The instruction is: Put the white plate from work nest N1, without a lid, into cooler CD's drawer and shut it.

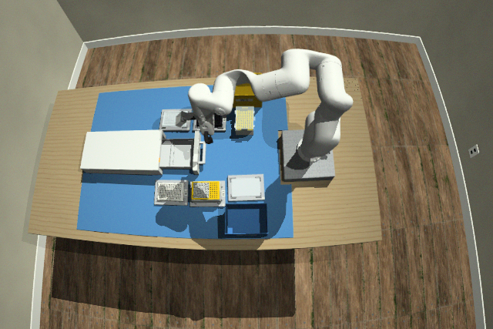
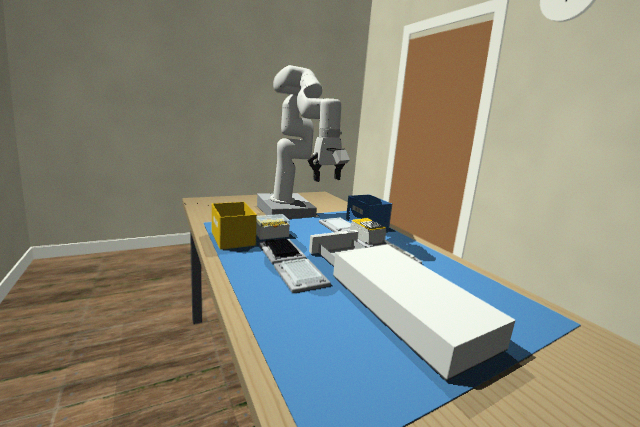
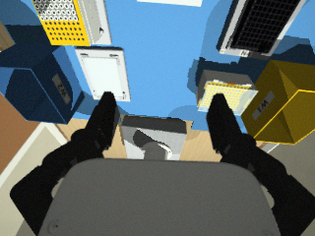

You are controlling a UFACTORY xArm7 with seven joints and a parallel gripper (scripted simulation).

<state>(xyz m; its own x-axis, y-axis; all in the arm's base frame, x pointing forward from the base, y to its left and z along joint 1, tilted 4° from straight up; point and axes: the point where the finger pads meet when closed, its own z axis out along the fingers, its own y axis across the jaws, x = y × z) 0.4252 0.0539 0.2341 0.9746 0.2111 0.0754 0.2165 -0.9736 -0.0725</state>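
The white plate (image 1: 175, 119) with its open wells lies in a grey nest at the back left of the blue mat; it also shows in the side view (image 2: 302, 273). I cannot read the nest's label. The cooler's white housing (image 1: 121, 151) lies to the left, and its drawer (image 1: 177, 154) stands pulled out toward the arm's base, with the bar handle (image 1: 201, 152) in front. The drawer's floor shows nothing on it. My gripper (image 1: 206, 135) hangs high above the bench near the handle, open and empty; it also shows in the side view (image 2: 325, 170) and the wrist view (image 3: 162, 115).
A black plate (image 1: 216, 120), a tip box (image 1: 243, 120) and a yellow bin (image 1: 246, 94) stand in the back row. In front are a grey plate (image 1: 171, 191), a yellow rack (image 1: 206, 190), a flat white nest (image 1: 246, 187) and a blue bin (image 1: 245, 219).
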